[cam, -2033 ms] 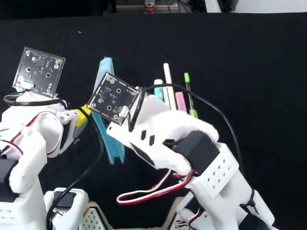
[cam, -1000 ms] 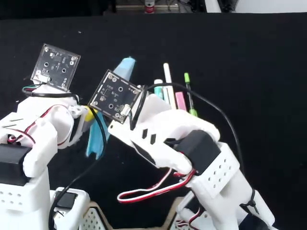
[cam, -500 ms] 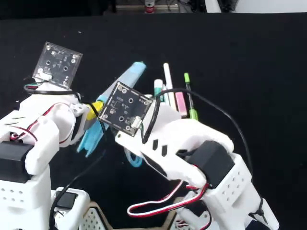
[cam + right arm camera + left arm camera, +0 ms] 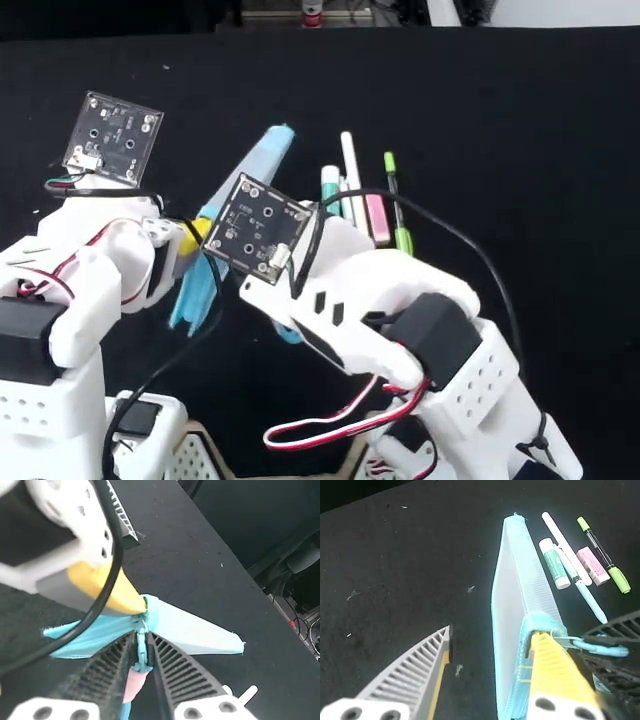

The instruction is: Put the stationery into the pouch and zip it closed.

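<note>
1. The right tool (image 4: 141, 637) had its jaws pressed almost together on the teal zip pull (image 4: 600, 648), pinching it right at the pouch's mouth.
2. The left tool (image 4: 492, 632) stood wide open and gripped nothing. Its yellow finger (image 4: 555, 675) touched the rim of that same mouth, and its other finger hung over bare worktop (image 4: 520, 120) beside the pouch.
3. From the two tools the pouch (image 4: 520, 565), pale blue, long and flat, ran out toward the worktop's far edge, well in from every edge. We could not tell how far its zip stood open.
4. Just beside it, toward the worktop's right edge, lay a glue stick (image 4: 554, 562), a white pen (image 4: 565, 540), a pale blue pen (image 4: 585, 592), a pink eraser (image 4: 592, 566) and a green marker (image 4: 602, 555). All were outside the pouch, so we judged the filling not yet begun.
5. We judged the pouch light, thin and limp. It would likely fold or slide rather than resist a pull, so one tool should pin the end by the mouth while the other works the zip. The pull is small and could slip, so it is best pinched close to the slider.
6. The pens and marker looked light, stiff and apt to roll, so we would take each across the middle of its barrel. The eraser we would take across its narrow sides.
</note>
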Controlling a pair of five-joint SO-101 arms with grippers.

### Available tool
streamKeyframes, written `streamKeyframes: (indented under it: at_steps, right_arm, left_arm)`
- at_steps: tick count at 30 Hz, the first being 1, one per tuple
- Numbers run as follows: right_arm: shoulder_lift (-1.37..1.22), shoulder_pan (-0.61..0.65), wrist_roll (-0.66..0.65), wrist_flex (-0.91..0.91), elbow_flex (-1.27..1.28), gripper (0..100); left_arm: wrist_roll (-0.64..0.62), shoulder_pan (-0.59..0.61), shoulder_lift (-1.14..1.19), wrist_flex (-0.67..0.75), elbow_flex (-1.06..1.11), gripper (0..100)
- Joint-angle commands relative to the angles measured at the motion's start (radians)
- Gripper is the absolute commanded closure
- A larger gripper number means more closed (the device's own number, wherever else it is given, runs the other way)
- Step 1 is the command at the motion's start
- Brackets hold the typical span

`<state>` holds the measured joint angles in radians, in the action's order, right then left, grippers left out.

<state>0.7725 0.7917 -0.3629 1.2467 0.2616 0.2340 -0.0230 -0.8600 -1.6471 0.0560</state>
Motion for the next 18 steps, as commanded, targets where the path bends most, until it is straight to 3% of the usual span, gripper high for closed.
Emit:
streamKeyframes:
  at_steps: [1,7,18]
  right_arm:
    - [0.022,0.003,-0.003,0.038,-0.01,98.8]
    - [0.021,0.002,-0.003,0.155,-0.012,98.8]
    - [0.002,-0.121,-0.003,0.043,-0.016,98.8]
  left_arm:
    - [-0.009,0.008,0.002,0.018,-0.05,75]
    - [-0.009,0.01,-0.006,0.011,-0.05,75]
    - [-0.009,0.01,-0.009,0.017,0.047,75]
